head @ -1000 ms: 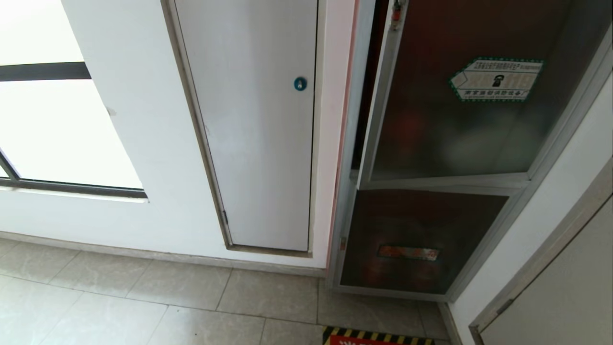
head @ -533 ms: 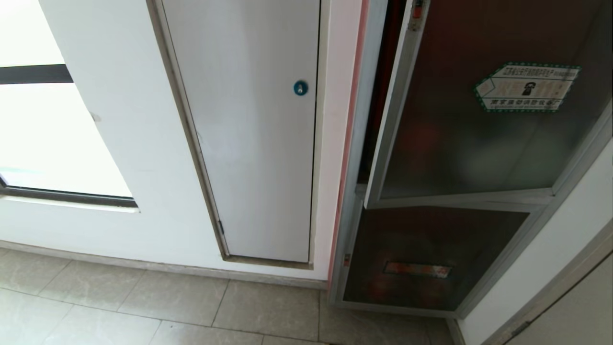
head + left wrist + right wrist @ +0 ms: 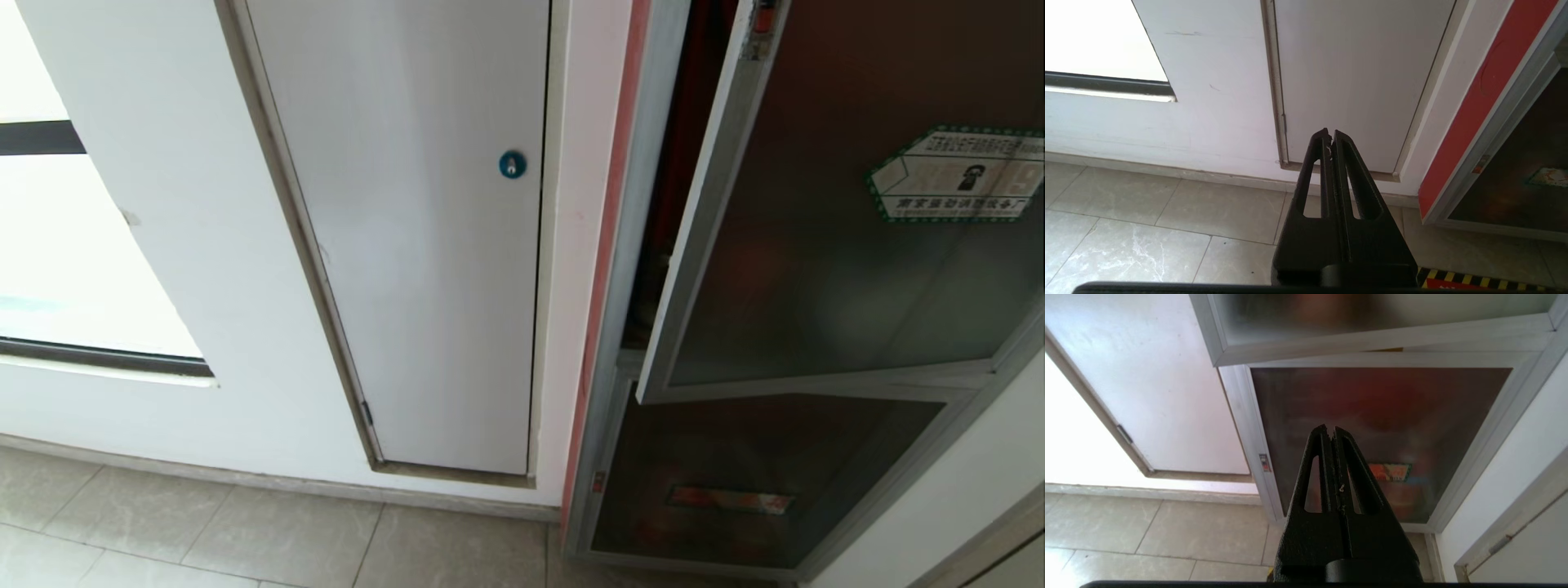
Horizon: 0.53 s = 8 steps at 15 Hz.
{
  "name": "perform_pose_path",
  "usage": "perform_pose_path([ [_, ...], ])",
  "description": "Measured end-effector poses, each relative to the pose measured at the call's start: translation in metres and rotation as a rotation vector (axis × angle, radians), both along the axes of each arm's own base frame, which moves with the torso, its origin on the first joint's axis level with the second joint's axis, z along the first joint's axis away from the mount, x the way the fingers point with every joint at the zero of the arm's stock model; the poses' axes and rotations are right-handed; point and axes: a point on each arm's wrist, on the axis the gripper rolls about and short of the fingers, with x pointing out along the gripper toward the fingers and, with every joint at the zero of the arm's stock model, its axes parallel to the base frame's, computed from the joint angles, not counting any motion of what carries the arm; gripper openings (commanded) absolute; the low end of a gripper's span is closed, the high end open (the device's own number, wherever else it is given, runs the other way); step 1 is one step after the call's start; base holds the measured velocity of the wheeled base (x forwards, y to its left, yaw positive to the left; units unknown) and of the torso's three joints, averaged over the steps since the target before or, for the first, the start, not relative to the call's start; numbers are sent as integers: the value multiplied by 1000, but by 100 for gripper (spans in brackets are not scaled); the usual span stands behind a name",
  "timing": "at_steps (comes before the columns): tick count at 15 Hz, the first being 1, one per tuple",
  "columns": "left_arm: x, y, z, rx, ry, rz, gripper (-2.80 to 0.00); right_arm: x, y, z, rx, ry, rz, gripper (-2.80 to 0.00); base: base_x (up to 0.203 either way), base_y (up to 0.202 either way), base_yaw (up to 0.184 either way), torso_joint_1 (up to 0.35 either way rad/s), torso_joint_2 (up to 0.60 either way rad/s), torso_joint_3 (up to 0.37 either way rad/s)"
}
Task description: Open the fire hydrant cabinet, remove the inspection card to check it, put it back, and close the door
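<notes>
The door (image 3: 849, 245) of the fire hydrant cabinet (image 3: 645, 245) stands slightly ajar, its silver-framed free edge swung out from the cabinet's frame so that a narrow dark gap with red behind it shows between them. High on its dark tinted glass is a green-bordered hexagonal white sticker (image 3: 955, 173) with a black telephone symbol and lines of small print too fine to read. Below the door sits a smaller dark glass panel (image 3: 759, 482) carrying a reddish label (image 3: 729, 499) whose writing cannot be made out; in the right wrist view this label (image 3: 1389, 472) shows orange and green. The right gripper (image 3: 1332, 430) has its black fingers pressed together on nothing, pointing toward that lower panel (image 3: 1380, 428) and well apart from it, with the bottom rail of the door (image 3: 1372, 337) above and ahead of the tips. The left gripper (image 3: 1329, 133) is likewise closed and empty, aimed at the foot of a plain white panel door (image 3: 1355, 73), which lies to the left of the cabinet and bears a round blue lock (image 3: 512, 164). The cabinet's red edge strip (image 3: 1478, 102) lies off to that gripper's right. Grey floor tiles (image 3: 1167, 220) lie beneath both grippers, and a yellow-and-black striped strip (image 3: 1474, 281) sits low beside the left one. The inspection card is not visible in any view.
</notes>
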Motion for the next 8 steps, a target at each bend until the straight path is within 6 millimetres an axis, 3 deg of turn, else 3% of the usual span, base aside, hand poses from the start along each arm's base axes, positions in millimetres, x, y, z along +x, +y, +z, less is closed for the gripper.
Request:
perform_pose_path([
  [8,0,0,0,2,0,0,-280,0,0,0,1,1,0,-280,195,0,-1,1,3,3],
])
